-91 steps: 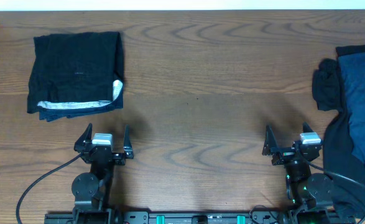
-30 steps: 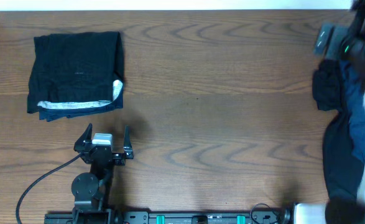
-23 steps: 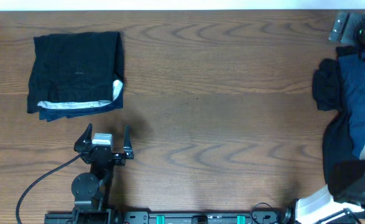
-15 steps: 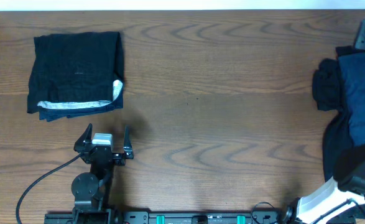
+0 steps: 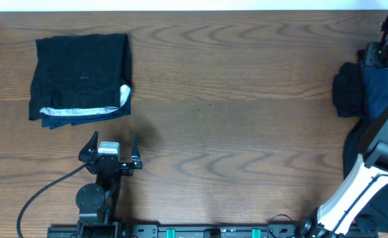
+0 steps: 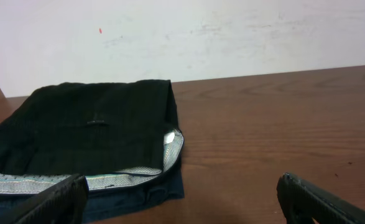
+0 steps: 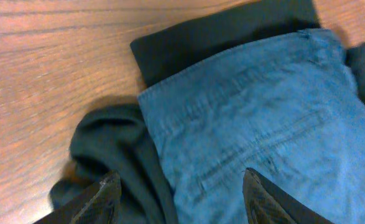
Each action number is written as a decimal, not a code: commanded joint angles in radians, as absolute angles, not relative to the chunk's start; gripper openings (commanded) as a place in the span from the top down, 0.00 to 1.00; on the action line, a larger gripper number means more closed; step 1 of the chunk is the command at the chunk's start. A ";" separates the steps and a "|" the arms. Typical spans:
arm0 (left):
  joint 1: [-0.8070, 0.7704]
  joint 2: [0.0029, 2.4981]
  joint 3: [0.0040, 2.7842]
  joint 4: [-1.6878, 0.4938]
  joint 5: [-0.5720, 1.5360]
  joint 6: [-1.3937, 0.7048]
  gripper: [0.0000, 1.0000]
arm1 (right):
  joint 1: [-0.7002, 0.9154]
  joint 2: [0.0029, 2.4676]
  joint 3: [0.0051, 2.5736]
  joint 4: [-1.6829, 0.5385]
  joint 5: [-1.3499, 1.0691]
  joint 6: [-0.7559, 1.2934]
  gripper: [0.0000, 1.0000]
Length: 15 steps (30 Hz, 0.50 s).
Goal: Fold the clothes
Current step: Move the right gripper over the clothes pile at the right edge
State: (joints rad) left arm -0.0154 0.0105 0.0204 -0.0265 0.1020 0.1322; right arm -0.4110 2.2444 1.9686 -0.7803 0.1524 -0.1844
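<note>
Item one, your left gripper: parked at the near edge of the wooden table, jaws spread wide with nothing between them, a black cable trailing from its base. Item two, the folded black garment: a flat, neat rectangle on the far left of the table, just beyond that gripper and apart from it, with a silvery-white edge showing along its near side and right corner. Item three, the unfolded pile at the table's right edge: navy-blue shorts lying on top, seams and stitched band visible, with a crumpled black garment bunched against their left side and more black cloth showing beneath their far edge. Item four, your right gripper: reached out over the far end of that pile, jaws apart, one finger over the crumpled black cloth and the other over the shorts; whether the tips press into the fabric you cannot tell from here.
</note>
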 commanded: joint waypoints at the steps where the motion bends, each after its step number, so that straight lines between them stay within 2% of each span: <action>1: -0.019 0.005 0.004 -0.060 0.123 0.141 0.02 | -0.416 2.289 1.981 -0.747 0.150 -0.245 0.39; 15: -0.019 0.005 0.004 -0.060 0.123 0.141 0.02 | -0.430 2.441 1.981 -0.661 0.153 -0.289 0.37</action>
